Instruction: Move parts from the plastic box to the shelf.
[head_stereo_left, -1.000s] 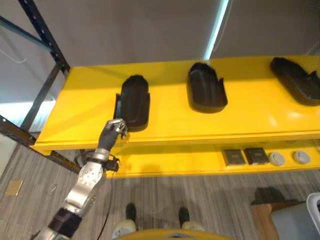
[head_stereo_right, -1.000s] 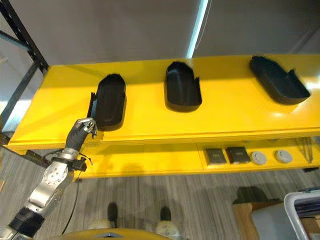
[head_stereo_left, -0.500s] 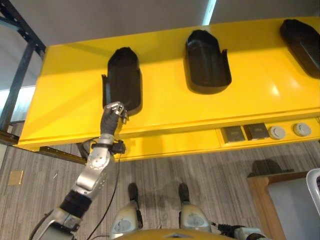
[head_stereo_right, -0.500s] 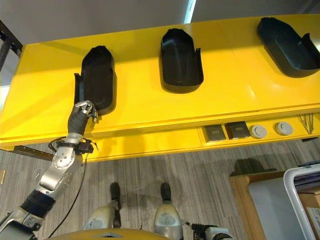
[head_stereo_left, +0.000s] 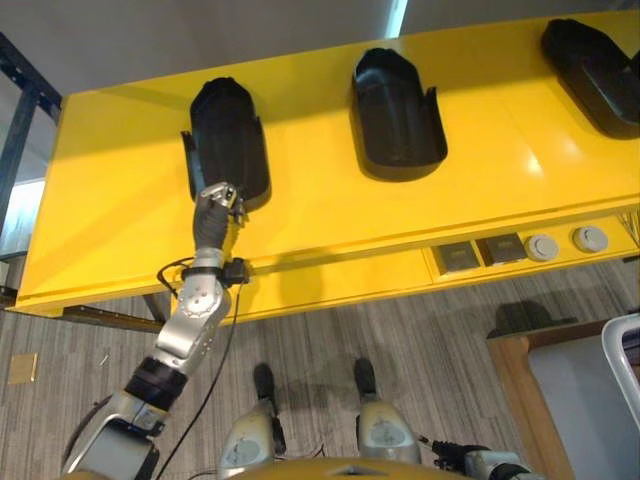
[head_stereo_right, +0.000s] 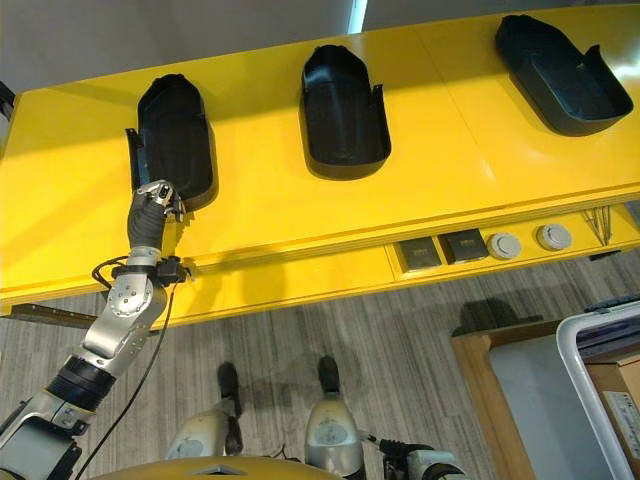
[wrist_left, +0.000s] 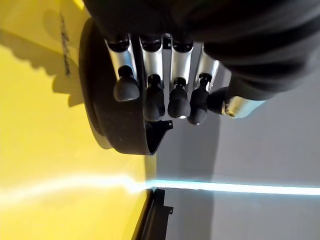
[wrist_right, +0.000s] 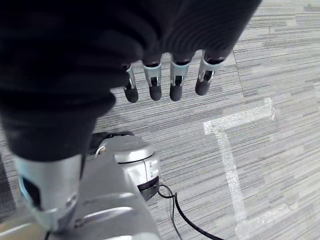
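So, scene: yellow shelf (head_stereo_left: 330, 215) with three black parts lying on it, well apart from one another.
Left part: black part (head_stereo_left: 228, 142) at the shelf's left end — the one being worked.
Middle part: second black part (head_stereo_left: 398, 115) sits free on the shelf.
Right part: third black part (head_stereo_right: 560, 72) near the shelf's right end, also free.
Left hand: left hand (head_stereo_left: 215, 203) is up at the near end of the left part; in its wrist view the fingers (wrist_left: 150, 95) are curled and lie against the part's dark rim, thumb apart — looks like a grip on the edge, so I count it holding the left part.
Right hand: right hand (wrist_right: 165, 80) hangs down over the grey floor (wrist_right: 250, 100), fingers relaxed and straight, holding nothing.
Plastic box: a pale rim (head_stereo_right: 585, 400) shows at the lower right, likely the box; contents too cropped to tell.
Lower ledge: small square and round items (head_stereo_left: 520, 248) sit under the shelf edge.
Progress: three parts placed, judging by how they lie; the left one is down and probably just being let go.
Left to do: cannot tell how many parts remain in the box.
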